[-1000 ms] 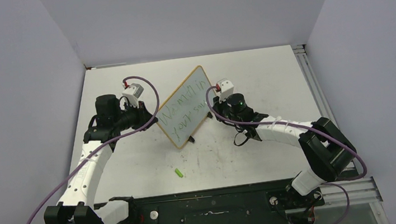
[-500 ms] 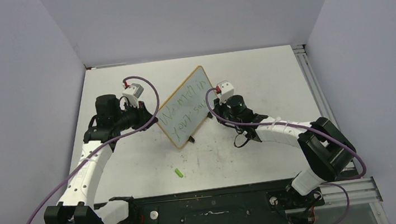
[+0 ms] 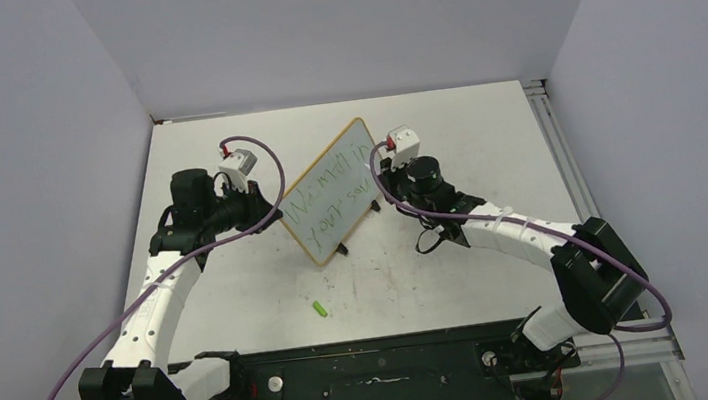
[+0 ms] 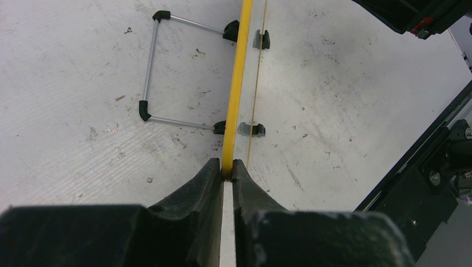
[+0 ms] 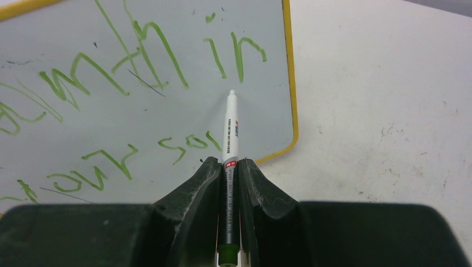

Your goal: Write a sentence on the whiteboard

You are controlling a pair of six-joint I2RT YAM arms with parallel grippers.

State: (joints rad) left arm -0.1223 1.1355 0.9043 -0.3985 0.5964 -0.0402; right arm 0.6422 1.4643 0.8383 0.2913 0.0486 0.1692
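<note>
The whiteboard [image 3: 341,166] stands tilted on the table, yellow-framed. The sentence [image 3: 322,202] runs across it in two green lines. My left gripper [image 3: 266,208] is shut on the board's left edge; in the left wrist view the yellow frame [image 4: 237,83] runs out from between my closed left gripper [image 4: 227,168]. My right gripper [image 3: 385,178] is at the board's right end, shut on a white marker [image 5: 230,130]. In the right wrist view my right gripper [image 5: 229,164] aims the marker tip at the whiteboard [image 5: 111,119], between "in" and the lower word of the sentence [image 5: 144,53]. I cannot tell if the tip touches.
A small green marker cap [image 3: 320,308] lies on the table in front of the board. The board's wire stand [image 4: 149,72] and black feet [image 4: 260,40] rest on the table behind it. A metal rail [image 3: 568,171] runs along the right edge. Grey walls enclose three sides.
My right gripper has moved away from the near edge, up along the board's right end, with the marker in it. The left arm and the board have not moved.
</note>
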